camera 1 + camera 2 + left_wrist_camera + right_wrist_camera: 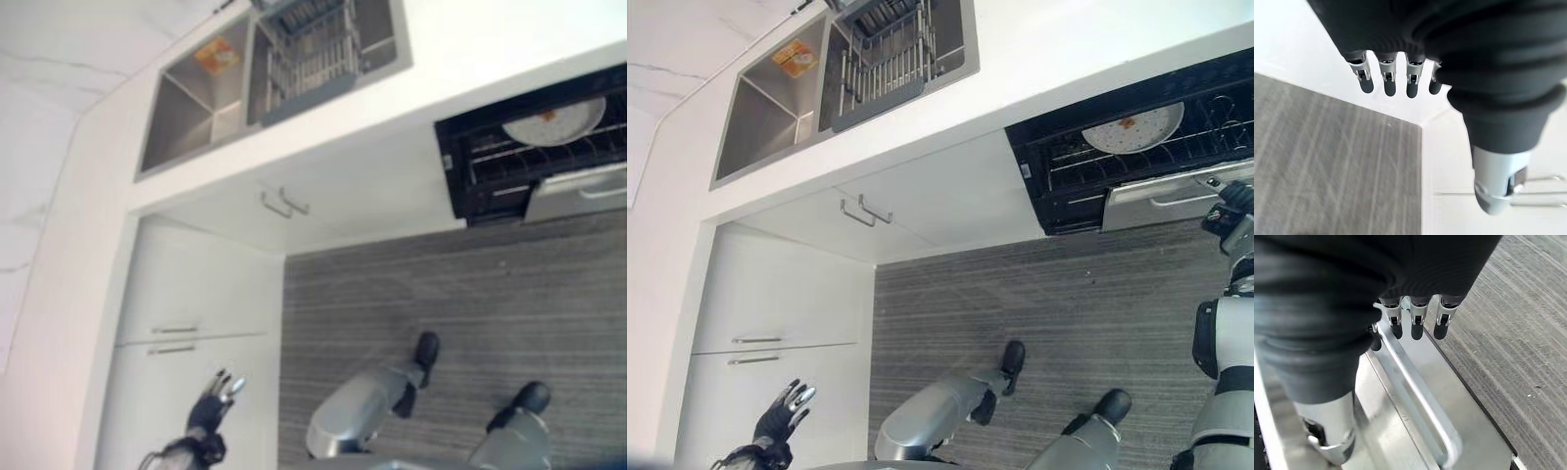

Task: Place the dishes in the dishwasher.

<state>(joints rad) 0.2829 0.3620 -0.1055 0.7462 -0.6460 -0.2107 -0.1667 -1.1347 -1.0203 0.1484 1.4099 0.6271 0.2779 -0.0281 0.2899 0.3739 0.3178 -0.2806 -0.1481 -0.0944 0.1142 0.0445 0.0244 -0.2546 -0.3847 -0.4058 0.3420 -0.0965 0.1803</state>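
Your right hand (1415, 298) is hanging just over the silver handle (1415, 391) of the dishwasher (1136, 166) drawer front (1469, 431), with its fingers (1418, 325) reaching down straight and loose beside the bar, not wrapping it; whether the tips are touching the metal you cannot tell. From the head views, that same hand is sitting at the right end of the pulled-out drawer front, at the right edge of the scene.

Your left hand (784, 411) is idling low by the white cabinet drawers (774, 323), well apart from the dishwasher, its fingers (1388, 81) pointing out straight and slightly spread, holding nothing, with grey striped flooring (441, 304) and white cabinet fronts lying past them.

You are looking at one white plate (1132, 127) with a small orange mark, lying in the dark wire rack (1087, 162) inside the open dishwasher, under the white counter (460, 49). Further left along that counter, a steel sink (759, 117) is holding an orange item (794, 57) in one basin, and a wire basket (887, 59) is sitting in the basin next to it.
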